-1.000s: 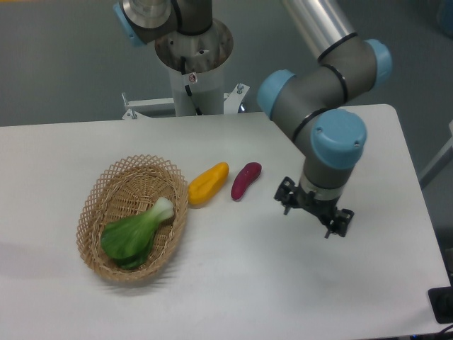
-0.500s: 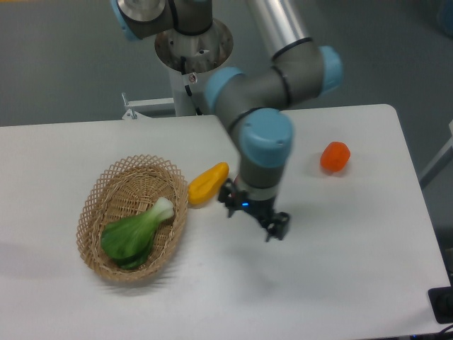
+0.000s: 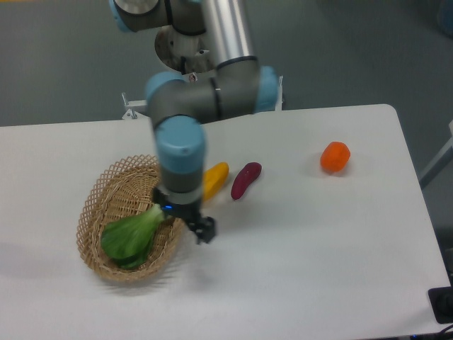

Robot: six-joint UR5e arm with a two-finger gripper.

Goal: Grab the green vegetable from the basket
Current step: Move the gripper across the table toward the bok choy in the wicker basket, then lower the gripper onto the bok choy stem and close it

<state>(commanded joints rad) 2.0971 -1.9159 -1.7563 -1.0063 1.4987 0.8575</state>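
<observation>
1. Fixed camera: we see the green vegetable (image 3: 134,235) lying in the basket (image 3: 99,202) at the left of the white bench (image 3: 318,262), leaves toward the front, pale stem toward the arm.
2. The tool (image 3: 185,219) hangs over the basket's right rim, beside the stem; we cannot tell whether its fingers are spread or pressed together.
3. A yellow piece (image 3: 214,178), a purple piece (image 3: 245,180) and an orange piece (image 3: 335,156) lie on the bench outside the basket.
</observation>
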